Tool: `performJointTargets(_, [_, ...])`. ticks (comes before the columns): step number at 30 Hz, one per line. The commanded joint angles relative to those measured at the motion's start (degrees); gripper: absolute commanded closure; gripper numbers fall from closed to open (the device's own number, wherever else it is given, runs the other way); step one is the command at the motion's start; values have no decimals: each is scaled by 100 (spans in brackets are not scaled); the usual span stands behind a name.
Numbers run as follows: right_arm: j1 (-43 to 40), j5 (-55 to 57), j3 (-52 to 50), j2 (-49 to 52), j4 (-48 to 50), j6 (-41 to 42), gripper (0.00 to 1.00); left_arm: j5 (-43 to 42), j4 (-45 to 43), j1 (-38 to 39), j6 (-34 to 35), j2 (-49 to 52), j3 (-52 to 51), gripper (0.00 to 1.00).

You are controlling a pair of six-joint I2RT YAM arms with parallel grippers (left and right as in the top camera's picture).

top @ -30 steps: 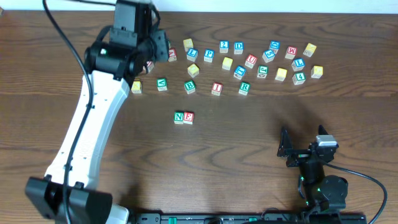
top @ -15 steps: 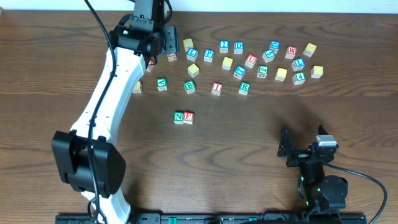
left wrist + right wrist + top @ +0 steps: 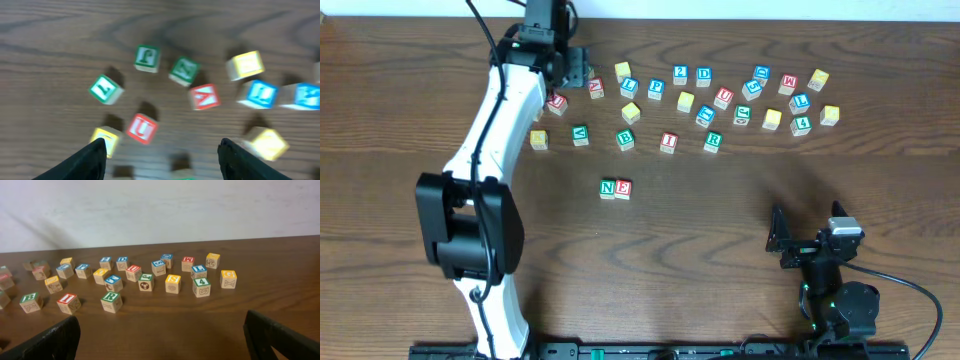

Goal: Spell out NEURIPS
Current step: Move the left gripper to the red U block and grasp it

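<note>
The green N cube (image 3: 608, 187) and red E cube (image 3: 623, 187) sit side by side mid-table. In the far scatter lie the red U (image 3: 723, 97), green R (image 3: 712, 141), red I (image 3: 668, 141) and blue P (image 3: 656, 88). My left gripper (image 3: 577, 72) hovers open and empty over the scatter's far-left end. Its wrist view is blurred; between the fingertips (image 3: 98, 150) a red-framed cube (image 3: 141, 127) shows, letter unsure. My right gripper (image 3: 778, 240) rests open and empty at the near right. It faces R (image 3: 111, 301), I (image 3: 68, 303) and U (image 3: 133, 272).
Many other letter and digit cubes lie in a band along the far side, among them a green B (image 3: 625, 139), a red A (image 3: 205, 96) and yellow cubes (image 3: 686, 101). The left arm (image 3: 495, 130) stretches up the table's left side.
The left arm has lowered its gripper, its elbow swinging right. Its jaws have spread wider over the far-left cubes. The right arm has not moved.
</note>
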State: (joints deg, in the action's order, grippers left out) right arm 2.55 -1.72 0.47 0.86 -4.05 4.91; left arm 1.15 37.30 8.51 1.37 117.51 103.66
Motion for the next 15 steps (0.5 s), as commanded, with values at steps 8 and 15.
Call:
performJointTargets(8, [11, -33, -15, -15, -17, -44, 1, 101, -131, -223, -1379, 861, 168, 35])
performJointTargets(15, [11, -33, -15, -15, -15, -44, 1, 103, -275, -223, -1377, 1298, 157, 43])
